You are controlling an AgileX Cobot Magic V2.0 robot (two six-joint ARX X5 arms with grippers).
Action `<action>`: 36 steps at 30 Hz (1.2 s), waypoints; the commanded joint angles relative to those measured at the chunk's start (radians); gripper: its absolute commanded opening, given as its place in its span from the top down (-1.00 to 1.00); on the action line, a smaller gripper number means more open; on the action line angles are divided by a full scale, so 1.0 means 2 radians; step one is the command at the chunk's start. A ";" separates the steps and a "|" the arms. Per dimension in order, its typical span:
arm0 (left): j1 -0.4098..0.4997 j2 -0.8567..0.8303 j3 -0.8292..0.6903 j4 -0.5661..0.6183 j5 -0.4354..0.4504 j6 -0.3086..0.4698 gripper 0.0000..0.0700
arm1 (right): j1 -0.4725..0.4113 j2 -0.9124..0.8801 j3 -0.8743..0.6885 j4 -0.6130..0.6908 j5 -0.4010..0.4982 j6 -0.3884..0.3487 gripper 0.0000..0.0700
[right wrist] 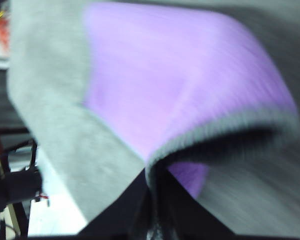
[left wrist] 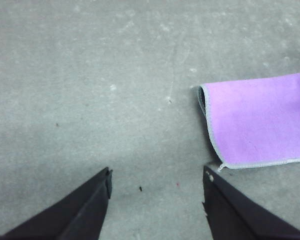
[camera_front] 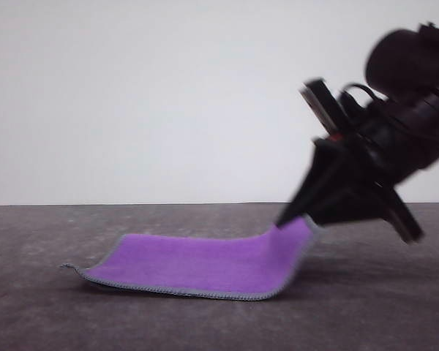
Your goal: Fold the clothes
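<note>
Right gripper [camera_front: 287, 217] clamped on the cloth [camera_front: 205, 263] at its right edge, lifting that edge off the grey table [camera_front: 44, 314] while the left hemmed edge lies flat, purple face up; left gripper [left wrist: 157, 182] spread apart over bare table beside the cloth's corner.

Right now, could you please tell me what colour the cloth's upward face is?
Bright purple, with a grey hem; the cloth shows best in the front view.

Small square soft cloth [camera_front: 205, 262]: bright purple face, grey stitched hem; mottled grey table [camera_front: 44, 322]; black gripper fingers [left wrist: 85, 205].
</note>
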State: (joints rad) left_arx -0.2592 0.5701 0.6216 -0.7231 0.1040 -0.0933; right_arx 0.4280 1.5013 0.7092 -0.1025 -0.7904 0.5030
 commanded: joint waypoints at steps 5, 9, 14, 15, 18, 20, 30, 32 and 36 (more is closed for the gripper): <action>-0.001 0.002 0.004 0.005 0.000 0.005 -0.01 | 0.051 0.020 0.044 0.045 0.021 0.018 1.00; -0.001 0.002 0.004 0.006 0.000 0.005 -0.01 | 0.076 0.056 0.075 0.079 0.021 0.032 1.00; -0.001 0.002 0.004 0.006 0.000 0.005 -0.01 | 0.105 0.116 0.128 0.089 0.021 0.033 1.00; -0.001 0.002 0.004 0.006 0.000 0.005 -0.01 | 0.110 0.126 0.138 0.089 0.021 0.033 1.00; -0.001 0.002 0.004 0.006 0.000 0.005 -0.01 | 0.126 0.160 0.172 0.089 0.020 0.032 1.00; -0.001 0.002 0.004 0.006 0.000 0.005 -0.01 | 0.135 0.180 0.190 0.089 0.020 0.031 0.94; -0.001 0.002 0.004 0.006 0.000 0.003 -0.01 | 0.126 0.163 0.203 0.058 0.017 0.006 0.12; -0.001 0.002 0.004 0.006 0.000 0.002 -0.01 | 0.120 0.139 0.203 0.025 0.027 -0.030 0.12; -0.001 0.002 0.004 0.006 0.000 0.002 -0.01 | 0.108 0.077 0.203 -0.076 0.095 -0.131 0.12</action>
State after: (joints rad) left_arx -0.2592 0.5701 0.6216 -0.7212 0.1040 -0.0937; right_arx 0.6364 1.6643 1.0983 -0.2107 -0.6326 0.3838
